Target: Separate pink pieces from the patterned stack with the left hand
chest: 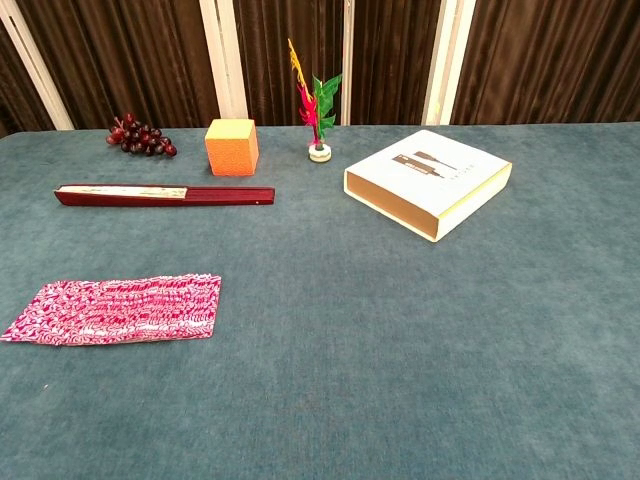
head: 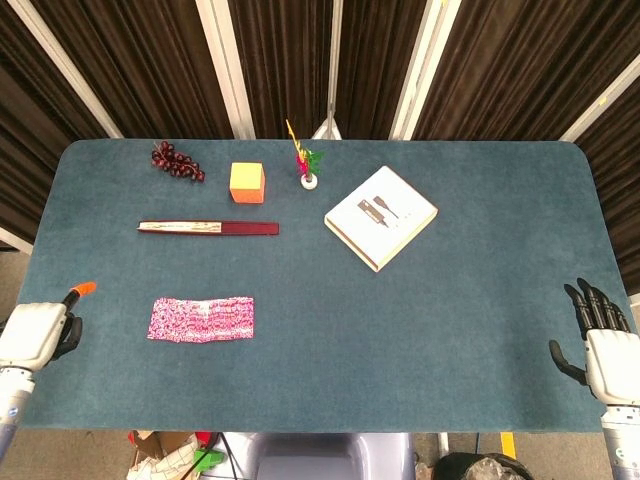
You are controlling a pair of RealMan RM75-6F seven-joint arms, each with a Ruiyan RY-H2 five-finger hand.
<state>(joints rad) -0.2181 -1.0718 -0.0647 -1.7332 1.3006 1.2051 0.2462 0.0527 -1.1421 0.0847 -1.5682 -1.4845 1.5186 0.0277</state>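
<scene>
Two white robot hands, left hand (head: 40, 330) near flat pink-and-white patterned stack (head: 201, 319), apparently poised to reach; right hand (head: 603, 345) idle, spread, both empty.

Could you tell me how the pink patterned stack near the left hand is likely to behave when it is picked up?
The flat pink-and-white patterned stack lies very thin on the blue table, so it probably flops and feels light. Its ragged left edge suggests loose layers that may fan apart or slide. The left hand may struggle to get under it.
</scene>
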